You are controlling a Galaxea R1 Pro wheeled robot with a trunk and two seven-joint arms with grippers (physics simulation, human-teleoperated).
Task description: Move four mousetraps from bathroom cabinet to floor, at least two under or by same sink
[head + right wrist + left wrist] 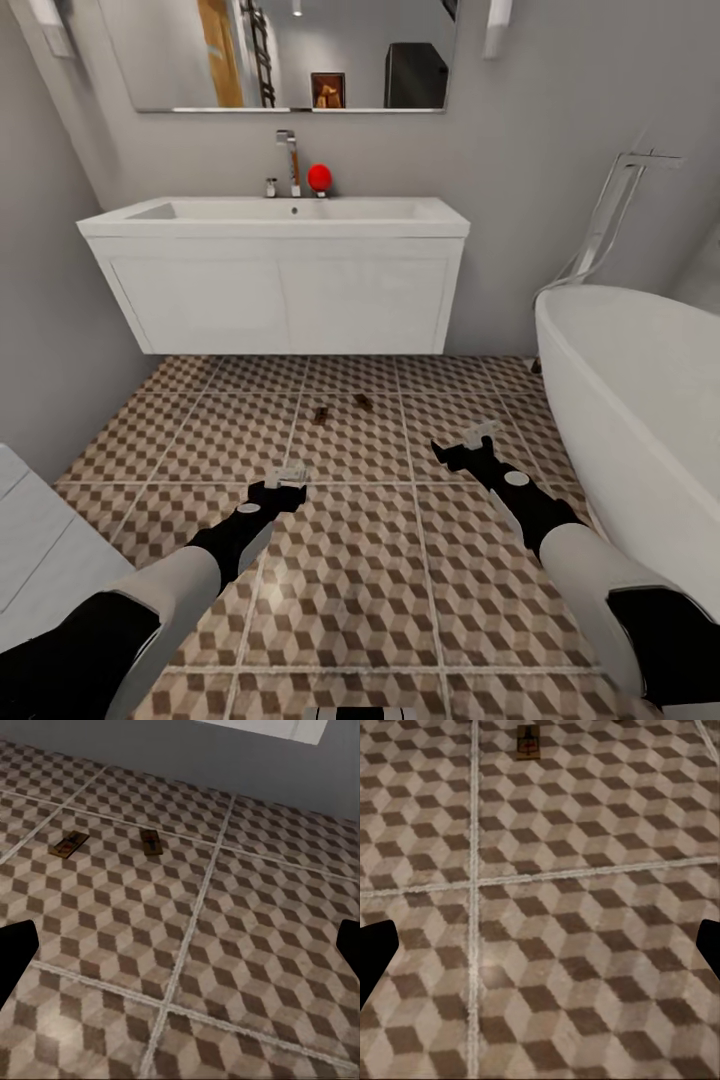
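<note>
So I'm parked in front of the white sink vanity (275,290), both arms held out low over the bathroom floor (350,560). My left end effector (284,478) is released, fingers spread with nothing between them, and my right end effector (478,438) is the same, empty and open.

Two mousetraps are down on the tiles: one (319,414) and another (362,401) close beside it, near the floor's far edge, just in front of the vanity rather than tucked under it. My right wrist camera shows that pair lying flat, a little apart.

My guess is the other two are yet to come from the cabinet. What worries me: do these two count as "next to" the sink? They sit a bit out from it, so that could fail. Also the bathtub (640,400) is close on my right, and turning the base away could clip it, or roll over the traps and scatter them.
</note>
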